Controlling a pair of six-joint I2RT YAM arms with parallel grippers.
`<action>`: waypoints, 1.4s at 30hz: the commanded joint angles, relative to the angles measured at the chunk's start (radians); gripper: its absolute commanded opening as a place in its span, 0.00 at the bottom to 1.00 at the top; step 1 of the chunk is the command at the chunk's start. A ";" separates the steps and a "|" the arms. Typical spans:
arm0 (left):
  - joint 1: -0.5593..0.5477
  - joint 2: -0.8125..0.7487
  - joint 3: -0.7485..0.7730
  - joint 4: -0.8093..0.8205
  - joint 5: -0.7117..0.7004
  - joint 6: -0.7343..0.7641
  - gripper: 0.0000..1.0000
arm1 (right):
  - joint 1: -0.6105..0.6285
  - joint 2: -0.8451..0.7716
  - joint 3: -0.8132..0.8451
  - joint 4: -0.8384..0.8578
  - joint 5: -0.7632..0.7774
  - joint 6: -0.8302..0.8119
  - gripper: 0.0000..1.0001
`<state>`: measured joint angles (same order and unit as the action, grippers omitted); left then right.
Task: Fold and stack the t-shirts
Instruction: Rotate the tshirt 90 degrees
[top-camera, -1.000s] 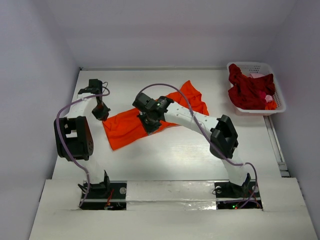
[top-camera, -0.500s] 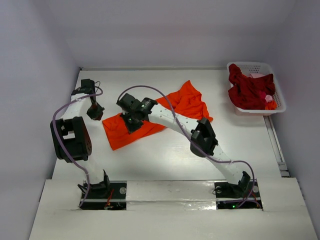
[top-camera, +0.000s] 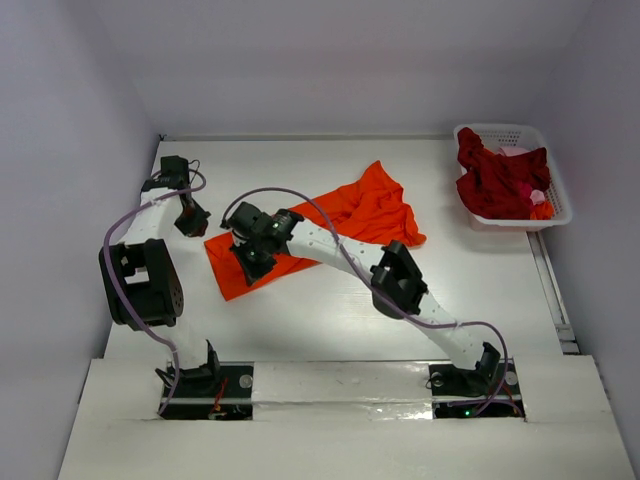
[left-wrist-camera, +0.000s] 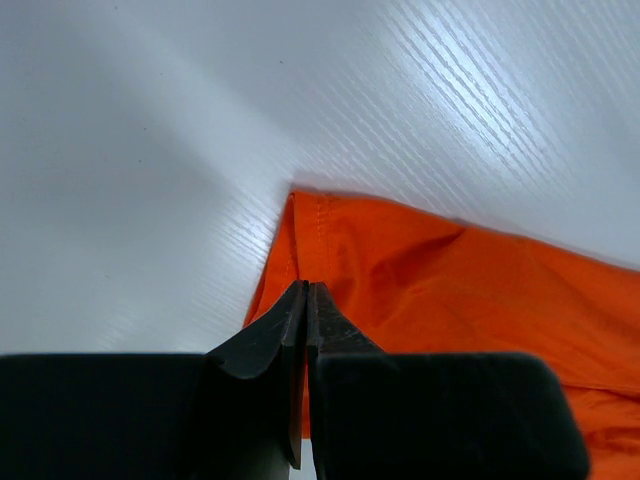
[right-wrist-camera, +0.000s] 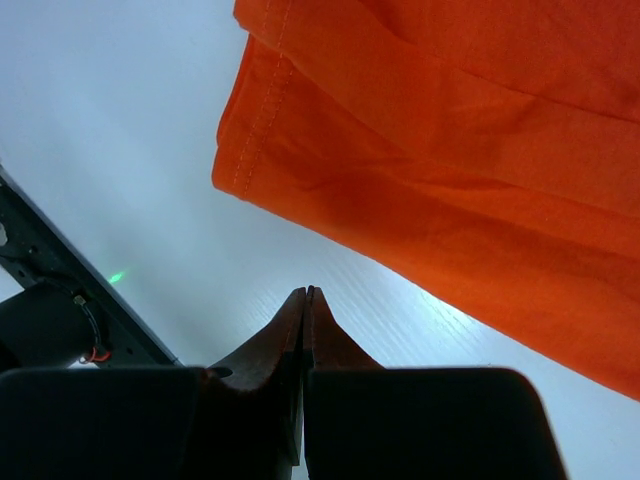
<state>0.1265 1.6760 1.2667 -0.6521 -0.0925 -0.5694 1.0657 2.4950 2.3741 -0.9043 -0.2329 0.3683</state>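
Note:
The bright orange t-shirt (top-camera: 352, 212) lies spread out on the white table, running from near left to far right. My left gripper (top-camera: 192, 224) is shut, and its tips (left-wrist-camera: 305, 290) sit at the shirt's hem (left-wrist-camera: 450, 290) near its far left corner; the cloth there lies flat. My right gripper (top-camera: 247, 265) is shut and empty. Its tips (right-wrist-camera: 307, 292) are over bare table just off the shirt's near left edge (right-wrist-camera: 450, 150). The right arm crosses over the shirt's middle. Dark red t-shirts (top-camera: 500, 180) are heaped in the basket.
The white lattice basket (top-camera: 500, 128) stands at the far right corner of the table. Walls close in the table (top-camera: 330, 320) at the left, back and right. A dark rail with a green light (right-wrist-camera: 60, 300) shows along the table's near edge.
My right gripper has swept left across the shirt, from its middle to just off its near left edge. My left gripper has shifted slightly left, and the shirt's left end stayed where it was.

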 joint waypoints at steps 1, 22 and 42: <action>0.007 -0.033 -0.024 0.014 0.043 0.009 0.00 | 0.000 0.030 0.039 0.050 -0.035 -0.028 0.00; 0.007 -0.045 -0.089 0.042 0.086 0.023 0.00 | -0.070 0.057 0.119 0.097 0.079 -0.003 0.00; 0.007 -0.050 -0.131 0.057 0.151 0.025 0.00 | -0.070 0.078 -0.088 0.186 0.122 0.072 0.00</action>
<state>0.1265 1.6646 1.1584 -0.5915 0.0422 -0.5560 0.9874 2.5782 2.3405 -0.7303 -0.1089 0.4267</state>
